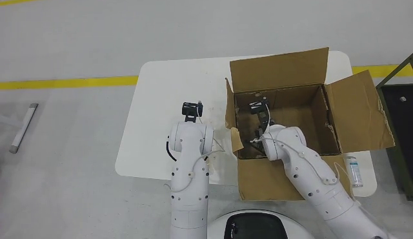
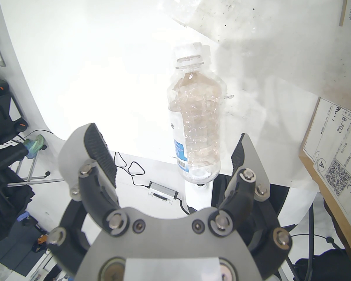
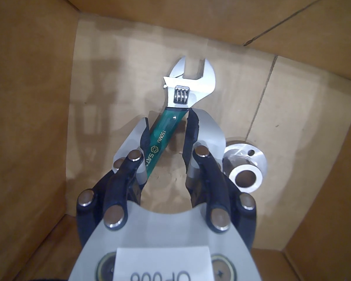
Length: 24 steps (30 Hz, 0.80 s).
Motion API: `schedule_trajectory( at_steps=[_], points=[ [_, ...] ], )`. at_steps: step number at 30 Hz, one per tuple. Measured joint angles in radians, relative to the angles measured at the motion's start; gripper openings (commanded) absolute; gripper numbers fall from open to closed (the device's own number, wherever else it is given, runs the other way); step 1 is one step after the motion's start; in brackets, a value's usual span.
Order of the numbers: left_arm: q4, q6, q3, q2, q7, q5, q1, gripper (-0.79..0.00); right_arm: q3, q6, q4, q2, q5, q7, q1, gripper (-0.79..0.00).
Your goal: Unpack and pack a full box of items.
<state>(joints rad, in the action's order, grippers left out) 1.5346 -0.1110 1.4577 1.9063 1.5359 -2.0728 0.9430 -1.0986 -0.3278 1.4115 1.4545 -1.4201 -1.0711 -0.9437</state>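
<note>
Because the box (image 1: 279, 71) stands on the white surface (image 1: 161, 110) with its flaps spread wide, the top view shows the right arm reaching down at a slant inside it while the left arm hangs beside it. In the left wrist view the left jaws gape wide and empty, with a clear bottle (image 2: 196, 118) just ahead, its base end nearest and seemingly lined up for a grasp across its body. In the right wrist view the right jaws straddle the green handle of a wrench (image 3: 190, 80) close behind its head, likely for balance, with a metal flange (image 3: 245, 166) just beside them.
</note>
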Motion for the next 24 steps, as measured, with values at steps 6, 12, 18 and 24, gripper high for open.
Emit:
schedule_trajectory(
  at_steps=[6,12,18,24],
  points=[
    [0.000,0.000,0.000,0.000,0.000,0.000,0.000,0.000,-0.022,-0.001,0.034,-0.001,-0.004,0.002,-0.020,-0.480],
    [0.000,0.000,0.000,0.000,0.000,0.000,0.000,0.000,-0.037,-0.012,0.067,0.001,0.013,0.027,-0.048,-0.434],
    [0.000,0.000,0.000,0.000,0.000,0.000,0.000,0.000,-0.032,-0.011,0.054,0.006,0.017,0.035,-0.058,-0.434],
    [0.000,0.000,0.000,0.000,0.000,0.000,0.000,0.000,-0.019,-0.008,0.029,0.012,0.007,0.025,-0.046,-0.453]
  ],
)
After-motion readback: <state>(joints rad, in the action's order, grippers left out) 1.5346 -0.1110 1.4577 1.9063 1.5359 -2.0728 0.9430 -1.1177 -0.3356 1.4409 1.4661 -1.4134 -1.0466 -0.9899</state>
